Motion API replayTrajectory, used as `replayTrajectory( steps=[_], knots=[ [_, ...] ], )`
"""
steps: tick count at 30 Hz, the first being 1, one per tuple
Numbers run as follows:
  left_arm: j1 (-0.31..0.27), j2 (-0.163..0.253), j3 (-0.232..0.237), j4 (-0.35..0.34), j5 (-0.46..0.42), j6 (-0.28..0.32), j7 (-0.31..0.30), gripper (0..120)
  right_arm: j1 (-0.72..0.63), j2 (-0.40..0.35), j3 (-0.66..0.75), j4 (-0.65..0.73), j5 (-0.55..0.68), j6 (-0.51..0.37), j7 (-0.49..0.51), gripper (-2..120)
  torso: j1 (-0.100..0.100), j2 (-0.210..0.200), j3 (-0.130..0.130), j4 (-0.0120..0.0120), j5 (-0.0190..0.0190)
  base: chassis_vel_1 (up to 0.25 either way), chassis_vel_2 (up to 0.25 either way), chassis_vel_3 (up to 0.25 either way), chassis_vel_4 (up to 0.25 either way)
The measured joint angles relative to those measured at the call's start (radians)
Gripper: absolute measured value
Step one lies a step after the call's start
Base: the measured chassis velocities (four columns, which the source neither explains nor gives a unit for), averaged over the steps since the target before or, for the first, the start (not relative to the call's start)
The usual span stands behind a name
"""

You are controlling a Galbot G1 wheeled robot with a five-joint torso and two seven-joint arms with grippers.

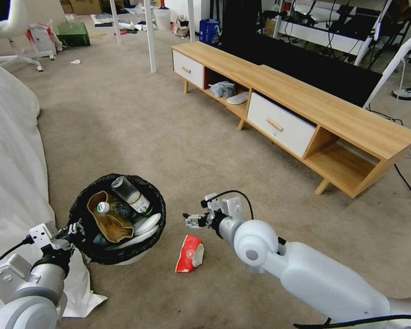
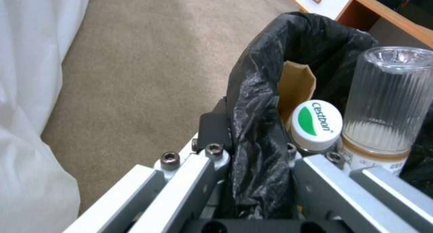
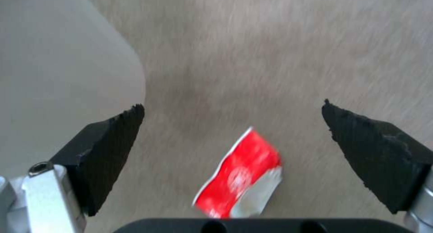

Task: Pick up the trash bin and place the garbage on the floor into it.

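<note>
Floor: beige-grey short-pile carpet [image 1: 123, 128] across the whole room. Right side: a long, low wooden cabinet [image 1: 306, 103] on short legs, running from near right to far centre, with two white drawers [image 1: 281, 124] and open shelves between and beside them. Left edge: a white sheet [image 1: 9, 151] draped down to the floor. Far left: white chair base [image 1: 18, 57] and green box [image 1: 73, 34]. Far centre: white table legs [image 1: 150, 36] and scattered clutter. Far right: a dark panel [image 1: 315, 68] behind the cabinet.
</note>
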Motion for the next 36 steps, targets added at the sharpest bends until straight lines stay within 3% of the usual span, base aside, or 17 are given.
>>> replayTrajectory(
  steps=[5,10,16,24,36],
  knots=[
    [0.0,0.0,-0.001,0.0,-0.003,0.0,0.002,0,0.009,0.028,-0.006,-0.025,0.069,-0.018,0.051,100,0.0,0.0,0.0,0.0,0.0001,0.0,0.0,0.0,0.0],
    [-0.001,-0.009,0.008,-0.005,-0.005,0.0,0.008,0,0.041,0.129,-0.024,-0.084,0.276,-0.043,0.195,100,0.0,0.0,0.0,0.0,0.0,0.0,0.0,0.0,0.0],
    [0.003,-0.01,0.004,-0.006,-0.014,-0.001,0.02,0,0.059,0.21,-0.037,-0.145,0.393,-0.046,0.26,100,0.0,0.0,0.0,0.0001,-0.0001,0.0,0.0,0.0,0.0],
    [0.008,0.0,-0.013,0.0,-0.031,-0.003,0.036,0,0.067,0.247,-0.06,-0.219,0.419,-0.047,0.282,100,0.0,0.0,0.0,0.0,0.0,0.0,0.0,0.0,0.0],
    [0.002,0.018,-0.011,0.026,-0.037,-0.006,0.048,0,0.035,0.229,-0.021,-0.312,0.411,-0.047,0.271,100,0.0,0.0,0.0,-0.0002,0.0001,0.0,0.0,0.0,0.0]
  ],
)
